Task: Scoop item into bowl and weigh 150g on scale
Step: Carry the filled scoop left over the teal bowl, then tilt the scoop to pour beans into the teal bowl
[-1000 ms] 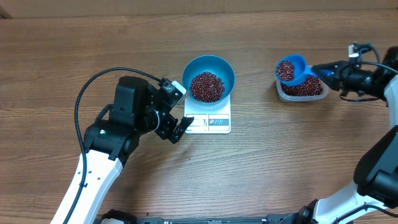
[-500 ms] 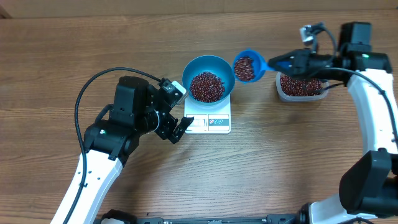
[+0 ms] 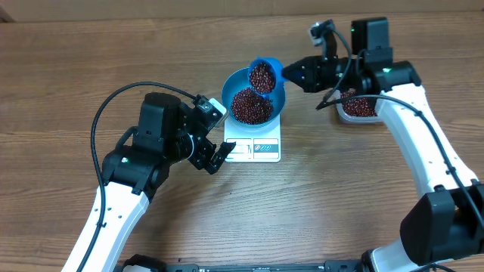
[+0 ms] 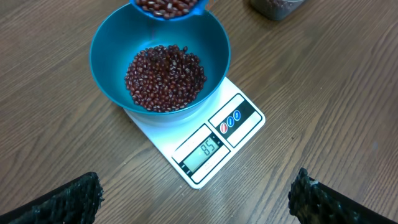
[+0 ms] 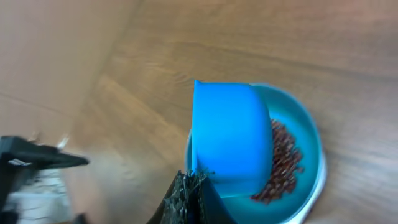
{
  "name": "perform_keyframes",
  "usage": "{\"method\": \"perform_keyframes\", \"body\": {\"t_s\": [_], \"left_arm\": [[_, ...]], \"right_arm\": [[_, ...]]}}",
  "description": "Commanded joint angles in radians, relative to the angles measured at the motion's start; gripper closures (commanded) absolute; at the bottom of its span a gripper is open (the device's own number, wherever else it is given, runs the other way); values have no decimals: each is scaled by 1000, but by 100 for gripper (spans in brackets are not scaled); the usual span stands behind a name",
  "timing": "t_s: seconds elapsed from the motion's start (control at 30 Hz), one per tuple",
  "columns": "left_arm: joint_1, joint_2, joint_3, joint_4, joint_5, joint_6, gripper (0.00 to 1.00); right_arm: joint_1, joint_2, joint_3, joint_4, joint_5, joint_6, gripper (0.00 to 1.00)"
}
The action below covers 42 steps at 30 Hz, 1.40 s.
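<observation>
The overhead view looks straight down on the whole bench [image 3: 340,196] from far off. The left wrist view slants down, close on the bowl [image 4: 109,62] and scale [image 4: 205,149]. The right wrist view sits closest, just behind the scoop [image 5: 230,134], sharing that bowl with both others.

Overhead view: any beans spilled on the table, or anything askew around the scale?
Nothing stands out. The beans lie in the bowl, the scoop above it and the tub; none show on the table. The bowl sits upright on the scale.

Robotics lab, wooden table [image 3: 325,204], cabled arm [image 3: 125,170]
</observation>
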Motion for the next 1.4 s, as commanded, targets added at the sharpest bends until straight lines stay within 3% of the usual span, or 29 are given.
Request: {"method": "perform_keyframes", "body": {"t_s": [0.0, 0.77, 1.37], "left_arm": [[5, 2, 26, 0, 15, -14, 1], [5, 2, 26, 0, 15, -14, 0], [5, 2, 26, 0, 15, -14, 1]], "right_arm": [[33, -28, 29, 44, 134, -49, 96], [90, -28, 27, 50, 148, -493, 96], [90, -28, 27, 47, 148, -539, 96]]}}
